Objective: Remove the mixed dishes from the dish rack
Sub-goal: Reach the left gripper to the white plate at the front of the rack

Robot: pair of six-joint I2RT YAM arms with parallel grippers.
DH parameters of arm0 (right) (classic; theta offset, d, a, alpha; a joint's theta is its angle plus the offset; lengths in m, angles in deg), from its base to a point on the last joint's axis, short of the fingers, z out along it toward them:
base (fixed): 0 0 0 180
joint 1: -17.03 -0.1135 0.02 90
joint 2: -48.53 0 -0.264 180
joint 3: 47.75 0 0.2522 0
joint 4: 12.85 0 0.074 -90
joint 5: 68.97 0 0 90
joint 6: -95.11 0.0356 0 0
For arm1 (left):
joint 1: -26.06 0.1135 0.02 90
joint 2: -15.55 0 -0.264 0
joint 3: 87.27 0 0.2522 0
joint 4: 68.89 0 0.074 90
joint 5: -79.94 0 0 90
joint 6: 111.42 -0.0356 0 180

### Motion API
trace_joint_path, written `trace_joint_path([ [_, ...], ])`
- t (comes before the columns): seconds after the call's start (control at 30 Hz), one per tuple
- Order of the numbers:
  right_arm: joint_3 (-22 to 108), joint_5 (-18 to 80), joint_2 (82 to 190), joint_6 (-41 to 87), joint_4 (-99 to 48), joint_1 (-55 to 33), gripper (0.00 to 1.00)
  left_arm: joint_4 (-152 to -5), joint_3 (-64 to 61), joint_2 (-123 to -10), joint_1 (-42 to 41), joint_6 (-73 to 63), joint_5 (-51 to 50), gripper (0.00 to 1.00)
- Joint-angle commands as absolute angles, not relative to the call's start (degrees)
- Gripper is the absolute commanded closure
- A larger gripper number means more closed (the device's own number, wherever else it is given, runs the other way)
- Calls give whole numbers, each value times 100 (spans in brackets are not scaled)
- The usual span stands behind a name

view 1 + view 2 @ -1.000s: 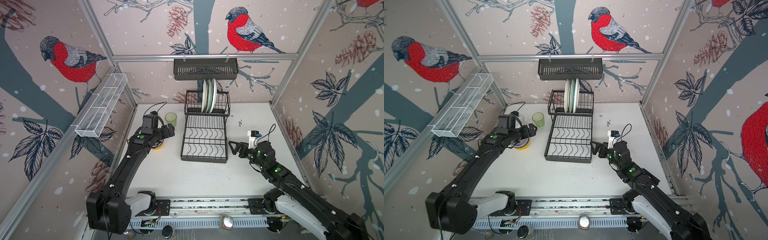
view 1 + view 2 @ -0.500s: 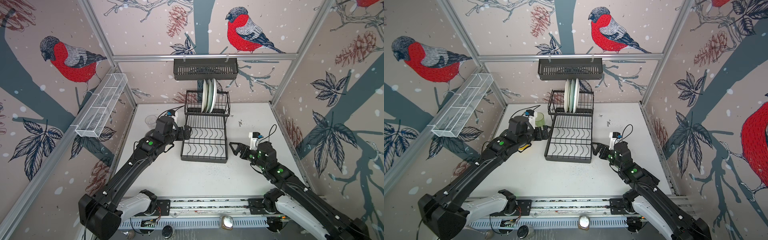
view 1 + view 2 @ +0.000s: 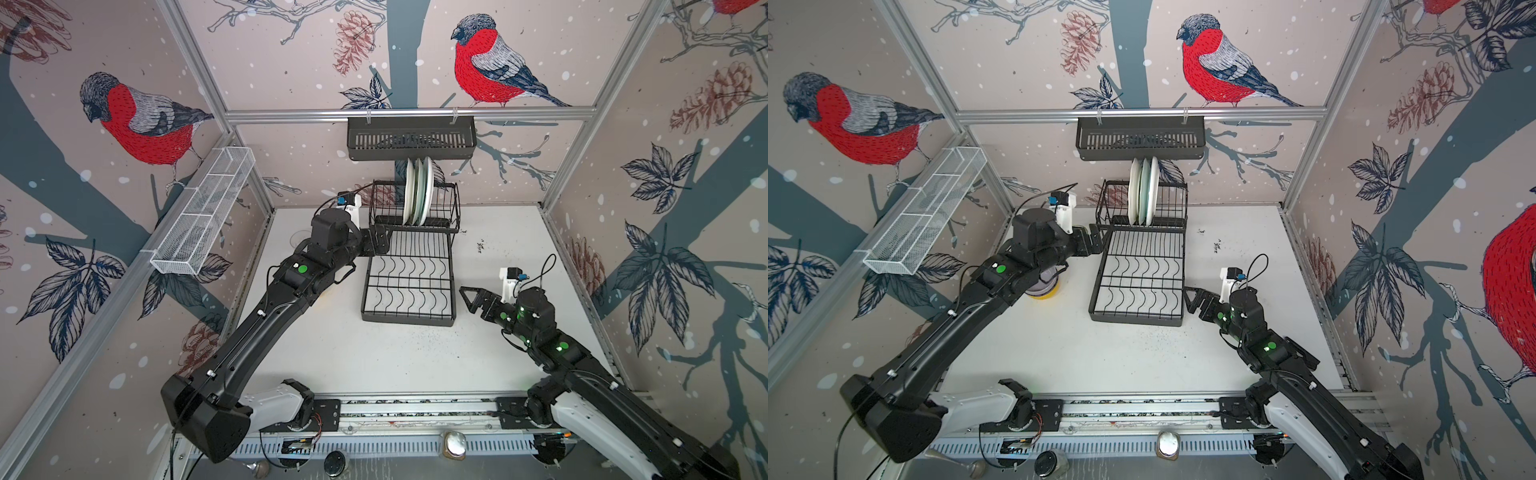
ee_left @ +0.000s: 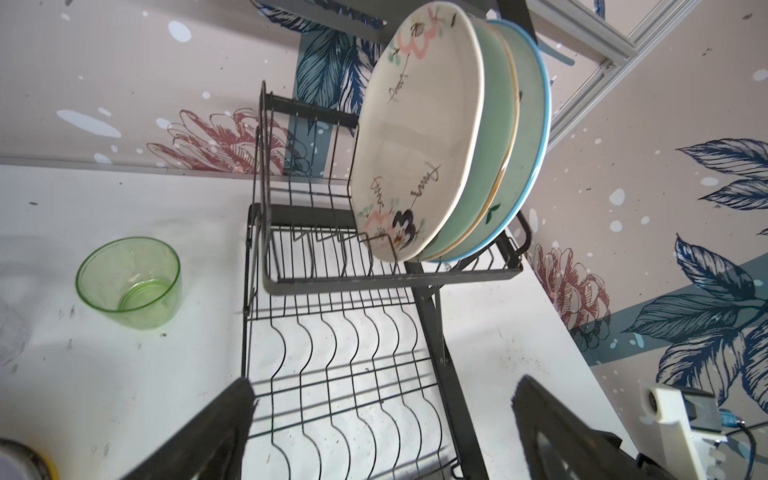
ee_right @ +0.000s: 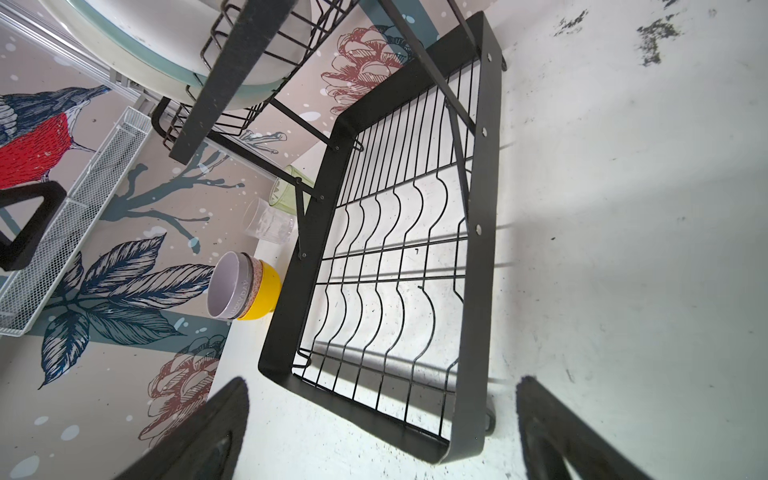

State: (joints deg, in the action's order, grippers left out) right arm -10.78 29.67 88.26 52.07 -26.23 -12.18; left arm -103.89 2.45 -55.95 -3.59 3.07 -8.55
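Note:
The black two-tier dish rack [image 3: 409,286] [image 3: 1142,282] stands mid-table with a bare lower tier. Its upper tier holds three upright plates [image 3: 417,195] [image 3: 1143,191]: cream floral [image 4: 415,133], mint [image 4: 486,166] and blue-rimmed [image 4: 528,137]. My left gripper [image 3: 380,243] [image 4: 384,384] is open and empty at the rack's left edge, below that tier. My right gripper [image 3: 467,299] [image 5: 382,384] is open and empty off the rack's near right corner. On the table left of the rack sit the green glass [image 4: 129,282], the clear glass [image 5: 268,224] and nested lilac [image 5: 228,286], pink-patterned [image 5: 254,286] and yellow [image 5: 266,291] bowls.
A long black slotted basket [image 3: 411,139] hangs on the back rail just above the plates. A long white mesh basket [image 3: 203,216] is fixed to the left wall. The bowl stack [image 3: 1042,291] lies under my left forearm. Patterned walls close in three sides.
My left arm has swung right, from over the bowls and green glass to the rack's left edge, jaws still open. The right arm has barely moved.

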Motion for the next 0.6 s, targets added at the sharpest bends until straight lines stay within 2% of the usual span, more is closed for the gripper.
trace_joint_path([
  [0.0,-960,2973,8817,5006,-2604,-1233,0,-10050,651,-5833,-377,148,-866,3],
  [0.57,-507,2707,9166,4313,-2987,-1210,1,-9900,2219,-7606,-409,-14,-769,3],
])
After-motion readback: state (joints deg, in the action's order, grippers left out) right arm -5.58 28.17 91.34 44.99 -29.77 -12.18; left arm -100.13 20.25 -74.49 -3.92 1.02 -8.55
